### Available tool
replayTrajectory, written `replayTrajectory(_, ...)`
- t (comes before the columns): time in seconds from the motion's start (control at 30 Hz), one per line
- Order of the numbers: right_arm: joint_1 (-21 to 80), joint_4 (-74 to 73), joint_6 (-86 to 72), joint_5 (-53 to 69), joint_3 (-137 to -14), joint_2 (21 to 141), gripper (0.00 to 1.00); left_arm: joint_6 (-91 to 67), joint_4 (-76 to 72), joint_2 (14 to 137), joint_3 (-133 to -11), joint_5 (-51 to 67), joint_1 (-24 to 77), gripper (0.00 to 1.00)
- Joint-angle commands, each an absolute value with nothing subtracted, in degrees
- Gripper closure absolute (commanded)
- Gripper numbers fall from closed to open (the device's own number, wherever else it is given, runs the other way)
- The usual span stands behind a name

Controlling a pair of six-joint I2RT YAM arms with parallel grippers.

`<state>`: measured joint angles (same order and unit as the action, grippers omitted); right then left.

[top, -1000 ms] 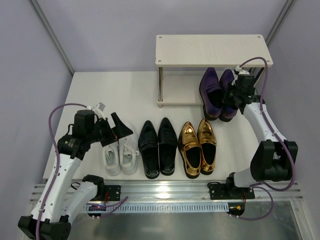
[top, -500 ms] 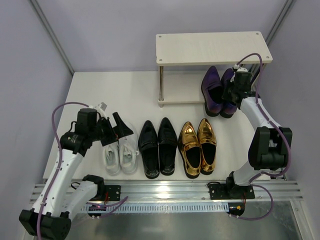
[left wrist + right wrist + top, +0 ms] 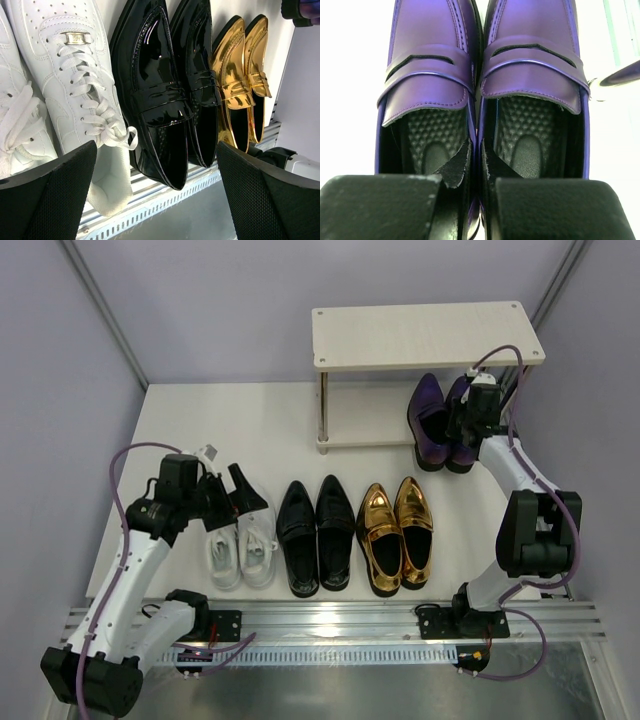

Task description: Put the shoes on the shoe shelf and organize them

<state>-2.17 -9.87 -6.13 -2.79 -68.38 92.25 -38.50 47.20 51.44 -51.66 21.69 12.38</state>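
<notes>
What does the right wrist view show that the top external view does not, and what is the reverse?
Only the right wrist view shows the dimpled black insoles and a finger at each shoe's heel, with the adjoining inner walls between them. Only the top external view shows the shoe shelf, white sneakers, black loafers, gold loafers and the left gripper. Both show the purple loafers and the right gripper.
</notes>
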Motion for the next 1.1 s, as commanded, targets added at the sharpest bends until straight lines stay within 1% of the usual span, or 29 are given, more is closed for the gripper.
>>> replayTrajectory(0.0,-2.0,7.3,-5.1,-1.7,-70.7,87.4,0.96,-37.9,45.3,50.6,-50.8,22.2,12.6,0.00)
replayTrajectory(0.17,-2.0,7.7,-6.1,-0.7,-66.4,86.3,0.96,-38.8,44.4,50.2,-50.2,22.7,12.7,0.00)
replayTrajectory(0.27,-2.0,9.3,-7.6,-0.8,-60.7,84.8,0.96,-39.1,44.5,49.3,-49.8,22.7,12.7,0.00)
replayTrajectory(0.33,-2.0,10.7,-8.6,-0.8,-58.4,83.9,0.93,-39.2,44.6,48.5,-49.5,22.6,12.7,0.00)
replayTrajectory(0.37,-2.0,11.1,-8.8,-0.7,-56.6,83.6,0.90,-39.3,44.7,48.3,-49.2,22.6,12.7,0.00)
replayTrajectory(0.47,-2.0,12.0,-9.4,-0.8,-54.2,82.5,0.84,-39.4,45.2,47.6,-49.0,22.6,12.6,0.00)
replayTrajectory(0.5,-2.0,12.2,-9.5,1.2,-54.0,82.3,0.77,-39.5,45.4,47.5,-49.0,22.5,12.7,0.00)
replayTrajectory(0.57,-2.0,12.1,-9.5,1.3,-53.2,81.8,0.74,-39.5,45.6,47.2,-49.0,22.5,12.7,0.00)
replayTrajectory(0.6,-2.0,12.0,-9.5,1.4,-52.8,81.7,0.70,-39.5,45.8,47.0,-49.0,22.5,12.7,0.00)
replayTrajectory(0.63,-2.0,12.0,-9.5,1.1,-52.6,81.4,0.60,-39.5,45.9,46.9,-49.0,22.4,12.7,0.00)
replayTrajectory(0.7,-2.0,11.8,-9.3,0.8,-51.3,80.8,0.53,-39.6,46.1,46.5,-49.0,22.3,12.6,0.00)
replayTrajectory(0.73,-2.0,11.7,-9.3,0.4,-51.0,80.7,0.48,-39.6,46.3,46.3,-49.0,22.2,12.7,0.00)
replayTrajectory(0.8,-2.0,11.3,-9.1,0.3,-49.9,80.2,0.46,-39.7,46.4,45.9,-48.7,22.1,12.7,0.00)
replayTrajectory(0.83,-2.0,11.3,-9.0,-1.0,-49.5,80.2,0.41,-39.7,46.5,45.7,-48.5,22.1,12.7,0.00)
replayTrajectory(0.87,-2.0,11.0,-8.9,-2.1,-48.6,80.1,0.39,-39.7,46.4,45.5,-48.3,22.1,12.7,0.00)
replayTrajectory(1.07,-2.0,9.9,-8.6,-6.2,-46.2,80.3,0.37,-39.8,46.4,45.5,-48.2,22.1,12.7,0.00)
